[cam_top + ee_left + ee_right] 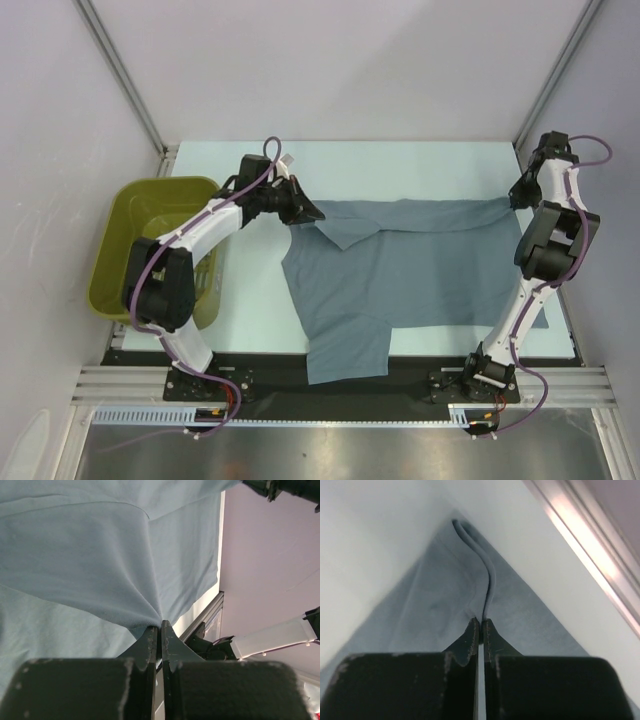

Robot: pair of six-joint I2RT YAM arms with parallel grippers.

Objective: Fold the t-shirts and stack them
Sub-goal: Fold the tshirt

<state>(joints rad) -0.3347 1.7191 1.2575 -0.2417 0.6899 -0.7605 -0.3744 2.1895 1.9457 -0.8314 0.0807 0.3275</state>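
I judge folding barely begun, nothing stacked yet. The left gripper [161, 626] and right gripper [481, 621] are clamped on the t-shirt [400, 275] near the tabletop's [420, 165] far edge.

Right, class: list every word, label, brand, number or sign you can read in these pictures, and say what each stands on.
None can be read.
The t-shirt is plain, with no print.
The olive basket shows no label.
The left gripper and right gripper bear no legible marks.
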